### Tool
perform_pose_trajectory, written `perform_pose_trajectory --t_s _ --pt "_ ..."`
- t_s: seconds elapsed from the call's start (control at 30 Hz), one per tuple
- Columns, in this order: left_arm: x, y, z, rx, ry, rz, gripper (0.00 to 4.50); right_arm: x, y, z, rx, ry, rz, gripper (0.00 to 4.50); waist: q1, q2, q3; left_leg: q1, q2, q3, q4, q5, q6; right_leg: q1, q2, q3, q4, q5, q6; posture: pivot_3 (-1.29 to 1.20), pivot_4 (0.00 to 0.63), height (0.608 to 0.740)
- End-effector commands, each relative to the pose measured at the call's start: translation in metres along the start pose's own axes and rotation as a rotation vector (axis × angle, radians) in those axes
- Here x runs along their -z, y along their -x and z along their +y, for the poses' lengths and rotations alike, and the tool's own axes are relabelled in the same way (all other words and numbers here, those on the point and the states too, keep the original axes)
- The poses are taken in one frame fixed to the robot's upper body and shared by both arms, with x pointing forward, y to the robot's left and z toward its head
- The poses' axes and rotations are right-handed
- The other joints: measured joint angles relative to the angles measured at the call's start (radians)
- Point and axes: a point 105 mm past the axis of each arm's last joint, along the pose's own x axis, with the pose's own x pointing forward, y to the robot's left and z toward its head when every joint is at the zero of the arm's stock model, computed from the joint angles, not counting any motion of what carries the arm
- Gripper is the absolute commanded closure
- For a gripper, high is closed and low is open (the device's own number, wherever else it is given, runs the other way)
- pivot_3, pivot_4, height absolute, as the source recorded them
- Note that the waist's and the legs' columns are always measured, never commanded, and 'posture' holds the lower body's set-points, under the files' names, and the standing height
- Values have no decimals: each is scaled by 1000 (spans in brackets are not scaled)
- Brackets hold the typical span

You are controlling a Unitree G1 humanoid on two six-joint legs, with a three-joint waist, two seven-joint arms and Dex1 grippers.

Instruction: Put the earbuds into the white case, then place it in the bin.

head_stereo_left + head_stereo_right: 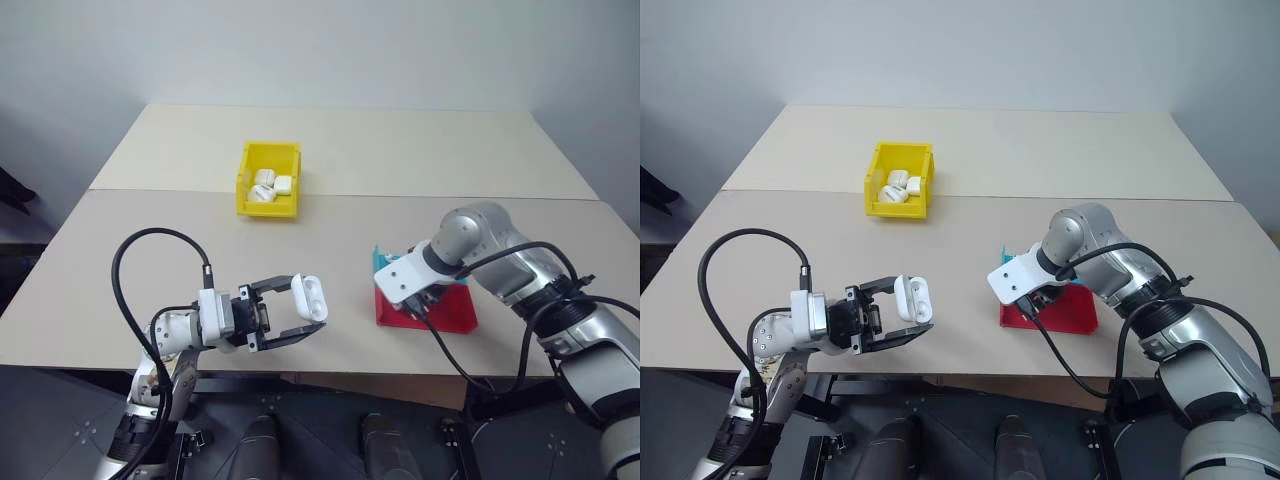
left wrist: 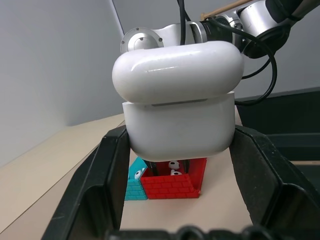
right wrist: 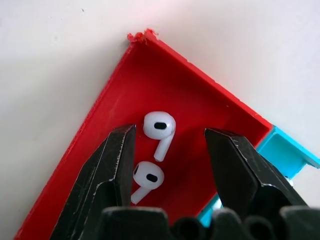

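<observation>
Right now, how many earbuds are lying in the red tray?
2. One earbud and a second earbud lie side by side on the floor of the red tray, both between the open fingers of the right gripper. Others may be hidden beneath it.

beige table (image 1: 340, 225), red-blue tray (image 1: 450, 318)

Head stereo pair is looking forward and down over the table (image 1: 330, 230); wrist cameras are looking close along their fingers, both taking in the red tray (image 3: 180, 90)
</observation>
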Motion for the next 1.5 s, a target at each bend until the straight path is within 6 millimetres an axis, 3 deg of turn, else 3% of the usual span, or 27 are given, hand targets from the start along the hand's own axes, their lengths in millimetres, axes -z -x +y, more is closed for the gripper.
perform_pose_trajectory --t_s 0.03,0.47,0.6,1.07,1.23,1.5 --pt "-7 -2 -3 14 -32 8 1764 -2 5 -3 -17 32 15 1874 -1 0 0 0 0 0 0 0 0 0 0 0 0 0 0 0 150 740" --pt "-5 -2 -1 10 -47 20 1764 -5 1 -3 -35 38 6 1874 0 0 0 0 0 0 -1 0 0 -1 0 0 0 0 0 0 150 740" --pt "-5 -1 -2 16 -37 33 1764 -6 1 -3 -30 49 3 2747 0 0 0 0 0 0 -1 0 0 -1 0 0 0 0 0 0 150 740" --pt "-4 -1 0 16 -42 33 1764 -6 0 0 -37 58 -1 2747 0 0 0 0 0 0 -1 0 0 -1 0 0 0 0 0 0 150 740" --pt "-3 -1 0 13 -35 47 1764 -5 -2 1 -30 65 2 3848 0 0 0 0 0 0 -1 0 0 -1 0 0 0 0 0 0 150 740" --pt "-4 0 0 12 -32 46 1764 -6 0 1 -10 73 -2 3848 0 0 0 0 0 0 -1 0 0 -2 0 0 0 0 0 0 150 740"
